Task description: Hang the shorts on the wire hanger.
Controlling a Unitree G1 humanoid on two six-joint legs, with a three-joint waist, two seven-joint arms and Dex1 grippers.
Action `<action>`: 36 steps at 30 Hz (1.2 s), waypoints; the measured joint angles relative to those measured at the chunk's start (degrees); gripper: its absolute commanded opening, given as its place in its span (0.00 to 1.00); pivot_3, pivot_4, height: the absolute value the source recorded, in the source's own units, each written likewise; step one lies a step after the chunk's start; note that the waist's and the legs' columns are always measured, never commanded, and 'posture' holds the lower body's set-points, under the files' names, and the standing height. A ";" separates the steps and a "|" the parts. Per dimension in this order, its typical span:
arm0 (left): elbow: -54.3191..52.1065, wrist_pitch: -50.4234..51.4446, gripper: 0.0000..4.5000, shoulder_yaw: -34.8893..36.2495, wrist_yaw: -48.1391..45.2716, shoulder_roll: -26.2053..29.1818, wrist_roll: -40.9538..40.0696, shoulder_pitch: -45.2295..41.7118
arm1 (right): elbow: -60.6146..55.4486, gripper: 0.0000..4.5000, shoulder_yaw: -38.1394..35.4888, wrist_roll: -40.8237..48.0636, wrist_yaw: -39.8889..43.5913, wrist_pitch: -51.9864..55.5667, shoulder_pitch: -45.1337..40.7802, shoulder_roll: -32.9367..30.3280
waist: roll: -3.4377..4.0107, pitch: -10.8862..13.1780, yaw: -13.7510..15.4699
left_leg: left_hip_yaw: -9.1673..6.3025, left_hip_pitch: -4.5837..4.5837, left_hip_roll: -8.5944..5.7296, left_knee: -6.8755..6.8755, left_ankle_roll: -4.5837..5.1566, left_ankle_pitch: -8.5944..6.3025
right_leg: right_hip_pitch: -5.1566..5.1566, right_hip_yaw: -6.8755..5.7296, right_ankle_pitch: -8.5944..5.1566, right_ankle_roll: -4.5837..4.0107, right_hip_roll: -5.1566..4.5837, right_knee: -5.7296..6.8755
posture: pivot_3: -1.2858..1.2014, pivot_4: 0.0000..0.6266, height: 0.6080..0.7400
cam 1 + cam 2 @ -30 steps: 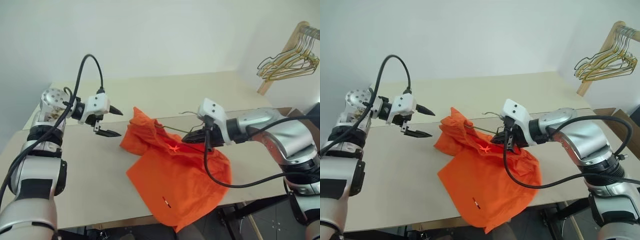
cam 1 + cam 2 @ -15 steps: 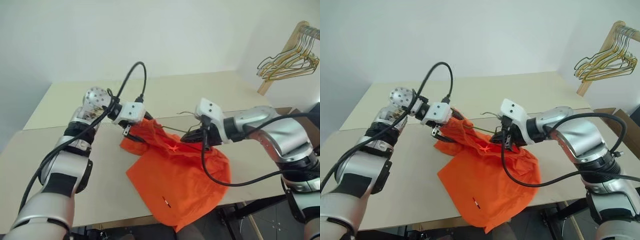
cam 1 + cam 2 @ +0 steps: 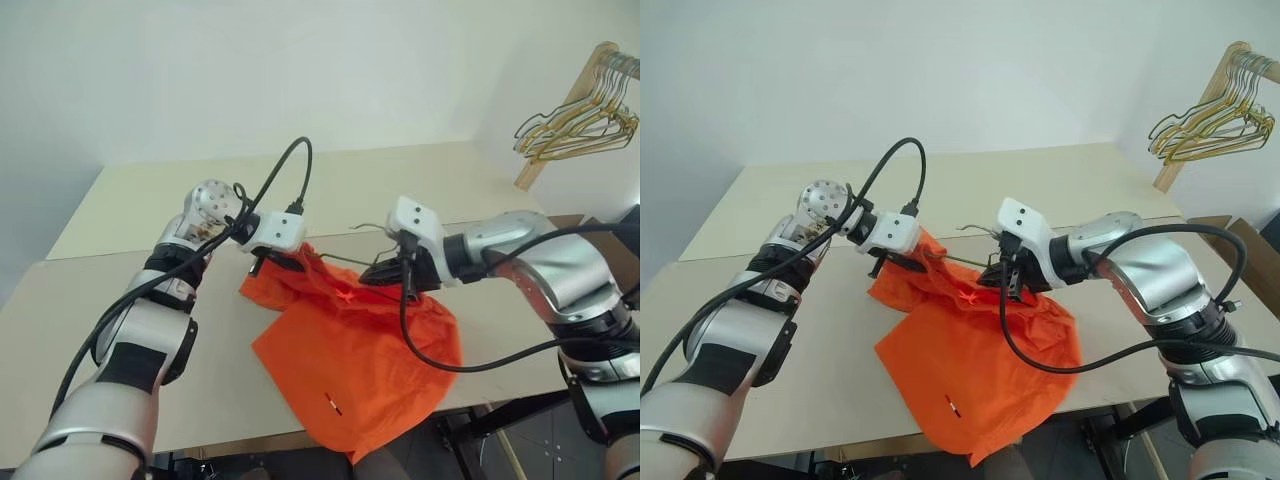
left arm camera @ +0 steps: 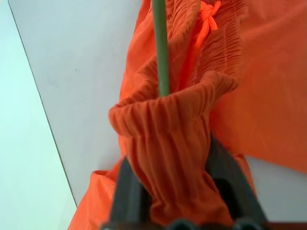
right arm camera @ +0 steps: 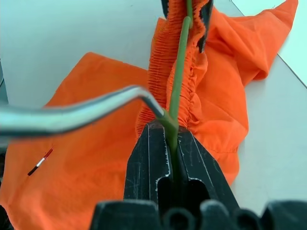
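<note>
The wire hanger runs lengthwise btw. both arms, inside the waistband of the shorts. Left gripper is pinching the waistband bunch at the wire's far end; right gripper is clamped on the wire, prob. near its hook.

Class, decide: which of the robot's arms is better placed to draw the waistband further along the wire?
Probably left: the left gripper is shut on the shorts waistband, while the right gripper steadies the wire hanger.
</note>
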 measured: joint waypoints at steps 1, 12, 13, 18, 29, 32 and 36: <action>0.14 -0.07 0.01 0.01 0.12 0.01 0.12 -0.08 | 0.03 0.00 0.10 -0.01 0.06 0.00 0.00 0.12 | 0.00 0.00 0.01 | 0.00 0.00 0.00 0.00 0.00 0.00 | 0.00 0.00 0.00 0.00 0.00 0.00 | 0.45 0.00 1.00; 0.82 -0.11 0.00 0.06 -0.69 0.06 0.28 -0.30 | 1.01 0.17 0.90 -1.88 0.96 -2.85 -0.38 0.32 | 0.00 0.00 0.00 | -0.01 0.00 -0.02 0.00 0.00 0.00 | 0.00 0.00 0.00 0.00 -0.01 0.00 | 0.45 0.00 1.00; 0.85 -0.08 0.00 0.05 -0.68 0.06 0.28 -0.31 | 1.00 0.25 0.90 -2.20 0.94 -3.61 -0.37 0.26 | 0.00 0.00 0.01 | 0.00 0.00 -0.01 0.00 0.00 0.00 | 0.00 0.00 0.00 0.00 -0.01 0.00 | 0.45 0.00 1.00; 1.02 0.19 0.00 0.06 -0.56 -0.01 0.28 -0.31 | 0.86 0.63 0.01 -2.75 0.92 -4.92 0.31 -1.56 | 0.00 0.00 0.00 | 0.00 -0.01 -0.01 0.00 0.00 0.00 | 0.00 0.00 0.00 0.00 -0.01 -0.02 | 0.44 0.00 1.00; 2.21 2.52 0.00 0.24 0.66 -0.63 0.25 -0.53 | -4.88 0.99 -19.10 2.25 -0.53 -2.25 11.62 -11.81 | 0.00 0.00 0.22 | 0.00 -0.06 -0.03 -0.01 0.01 0.00 | 0.04 -0.01 0.00 0.00 -0.04 -0.09 | 0.44 0.00 1.00; 2.73 2.70 0.00 0.63 0.99 -0.45 0.24 -0.87 | -11.31 0.99 -25.33 3.56 -0.37 -2.00 20.12 -16.51 | -0.01 0.00 0.22 | 0.01 -0.04 0.01 -0.02 0.02 -0.01 | 0.06 -0.02 0.00 0.01 0.00 -0.10 | 0.44 0.00 1.00; 3.03 2.80 0.00 0.89 1.11 -0.50 0.24 -0.96 | -17.35 0.99 -24.44 4.76 -1.86 -1.43 25.88 -16.99 | 0.05 -0.04 -0.30 | 0.13 0.05 0.00 0.01 0.02 -0.01 | 0.15 0.10 -0.01 0.01 -0.03 -0.12 | 0.44 0.00 1.00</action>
